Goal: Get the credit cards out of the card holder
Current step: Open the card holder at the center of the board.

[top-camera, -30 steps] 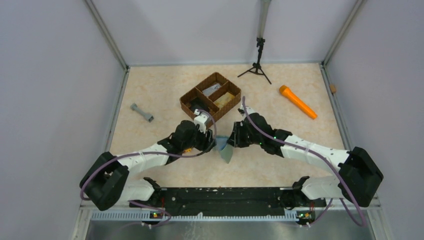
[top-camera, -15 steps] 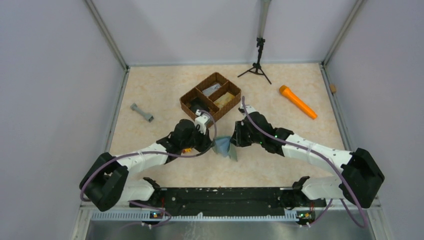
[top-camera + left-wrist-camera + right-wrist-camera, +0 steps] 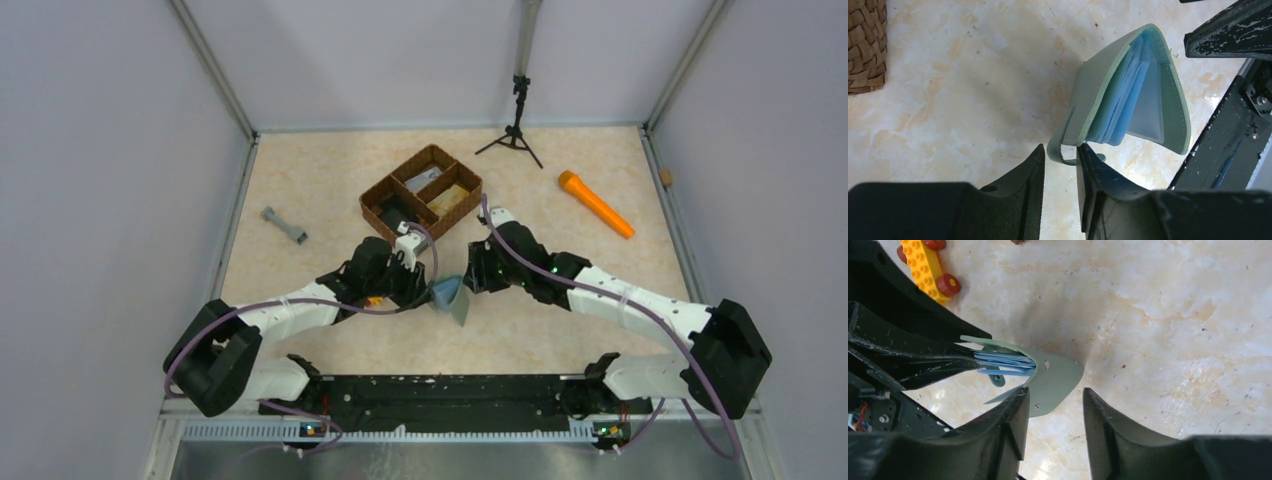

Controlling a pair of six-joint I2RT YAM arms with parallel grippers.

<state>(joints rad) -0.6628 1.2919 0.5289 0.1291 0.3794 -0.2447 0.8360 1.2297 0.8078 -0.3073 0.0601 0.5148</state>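
A card holder [image 3: 452,298] hung half open above the worktop [image 3: 320,190]. The right end effector [image 3: 1054,392] was opening at its edge; the left end effector [image 3: 1061,150] straddled its strap [image 3: 1054,156], grip unclear. Let go, it could fall.

Card holder [image 3: 1087,90] sage green, blue sleeves inside; basket [image 3: 372,196] brown woven; table [image 3: 320,180] beige marbled.

My left arm [image 3: 285,318] and right arm [image 3: 630,300]
White shells, black joints, scuffed black fingers [image 3: 1023,200], purple cables [image 3: 178,338] along both.
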